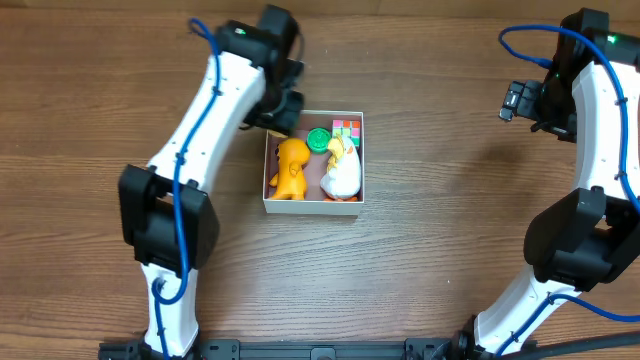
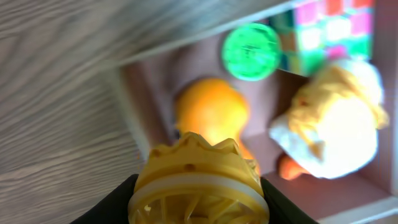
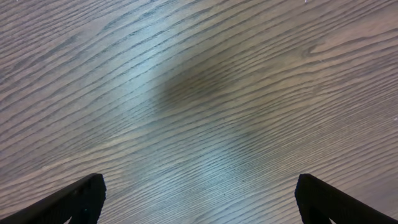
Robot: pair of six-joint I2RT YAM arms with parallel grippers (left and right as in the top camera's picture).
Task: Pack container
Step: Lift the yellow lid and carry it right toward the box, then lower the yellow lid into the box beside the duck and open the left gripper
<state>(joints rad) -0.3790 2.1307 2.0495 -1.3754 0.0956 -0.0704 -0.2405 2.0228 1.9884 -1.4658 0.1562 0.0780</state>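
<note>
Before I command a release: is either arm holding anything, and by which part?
The left gripper holds a yellow crown-shaped toy by its two opposite sides, between the fingers. The right gripper is open, holding nothing.

Wood-grain table point(image 1: 440, 235); white-walled container point(image 1: 312, 206) on it, nr centre.

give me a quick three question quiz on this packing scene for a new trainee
1. True or false: the right hand grips a toy.
2. What does the left hand hold? A a blue metal spoon; B a yellow crown-topped plastic toy; C a red paper cup.
3. How many items lie inside the shallow white-walled square box?
Key: 1 false, it is open above the wooden table; 2 B; 3 four.
</note>
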